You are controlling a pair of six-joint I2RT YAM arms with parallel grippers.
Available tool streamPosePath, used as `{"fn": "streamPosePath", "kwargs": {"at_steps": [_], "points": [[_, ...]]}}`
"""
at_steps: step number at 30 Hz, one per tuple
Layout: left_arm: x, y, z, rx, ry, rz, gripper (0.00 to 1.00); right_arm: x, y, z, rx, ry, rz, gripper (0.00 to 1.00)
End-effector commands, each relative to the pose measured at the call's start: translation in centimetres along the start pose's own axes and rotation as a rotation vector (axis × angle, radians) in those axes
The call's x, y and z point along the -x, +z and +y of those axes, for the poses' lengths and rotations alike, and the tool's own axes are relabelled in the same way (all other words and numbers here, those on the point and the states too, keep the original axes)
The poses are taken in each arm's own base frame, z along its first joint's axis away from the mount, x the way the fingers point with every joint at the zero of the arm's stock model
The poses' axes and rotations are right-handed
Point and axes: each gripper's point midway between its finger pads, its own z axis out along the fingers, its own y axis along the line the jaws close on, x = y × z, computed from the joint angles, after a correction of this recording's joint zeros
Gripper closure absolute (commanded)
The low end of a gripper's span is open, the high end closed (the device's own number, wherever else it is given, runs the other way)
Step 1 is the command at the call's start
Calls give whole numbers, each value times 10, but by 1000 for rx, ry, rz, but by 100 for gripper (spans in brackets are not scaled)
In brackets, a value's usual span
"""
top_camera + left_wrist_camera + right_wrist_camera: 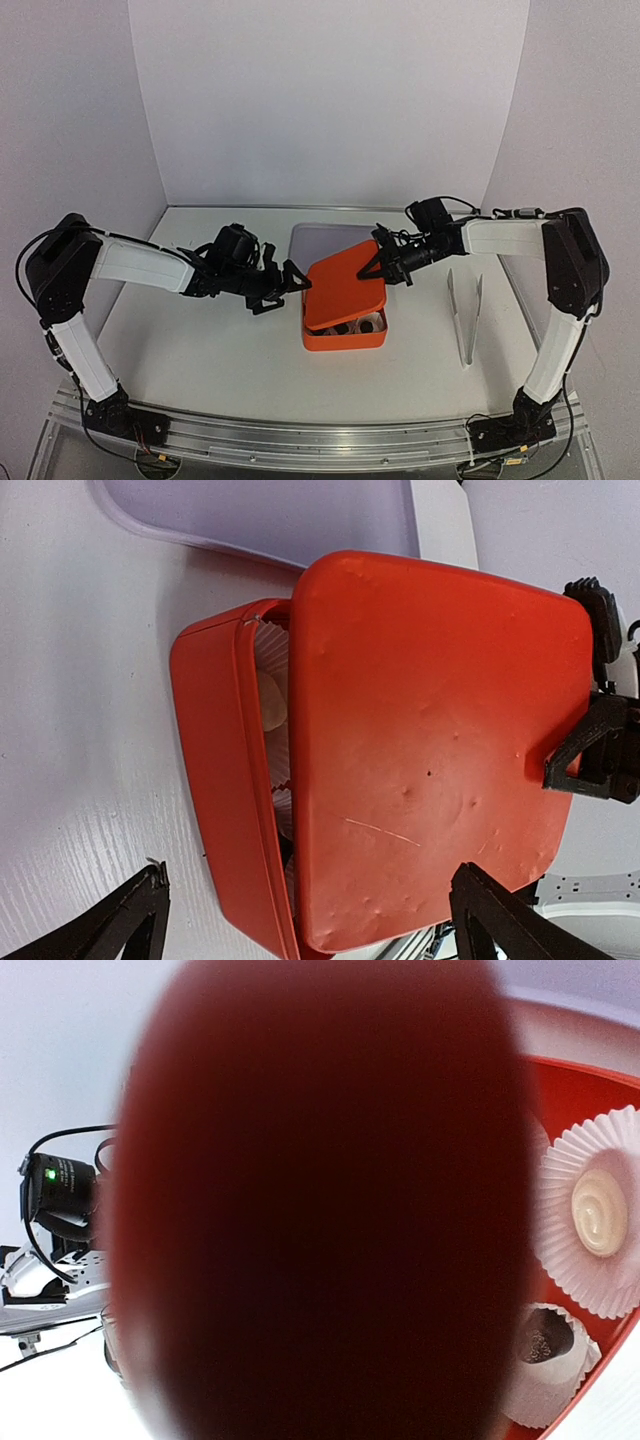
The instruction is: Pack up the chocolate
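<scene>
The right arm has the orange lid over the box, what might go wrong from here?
The lid hangs tilted and off-centre over the box, pinched only at one edge by the right gripper, so it might slip or land crooked. Paper cups sit close under its edge; pressing down may crush them or the chocolate. The open left gripper is near the lid and may nudge it.
</scene>
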Motion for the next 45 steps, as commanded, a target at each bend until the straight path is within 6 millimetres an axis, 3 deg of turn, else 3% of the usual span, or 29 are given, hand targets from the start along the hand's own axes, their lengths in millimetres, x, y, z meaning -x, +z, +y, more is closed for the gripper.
{"fn": "streamPosePath", "kwargs": {"at_steps": [1,9,15,19,22,30,45], "points": [[9,8,-16,-31,33,0,4,-1,-1,12,50,-17,19,100],[11,10,-23,-63,41,-2,4,4,-13,38,83,-52,-9,100],[10,8,-27,-91,38,-4,4,2,-6,36,102,-29,10,100],[9,8,-27,-94,38,-4,4,1,-6,55,131,-73,6,100],[10,8,-27,-93,36,-7,4,-1,-1,57,142,-74,29,100],[7,13,-19,-78,17,4,8,-2,19,29,113,-28,68,100],[-6,34,-8,-26,22,66,21,5,18,-16,35,35,27,100]]}}
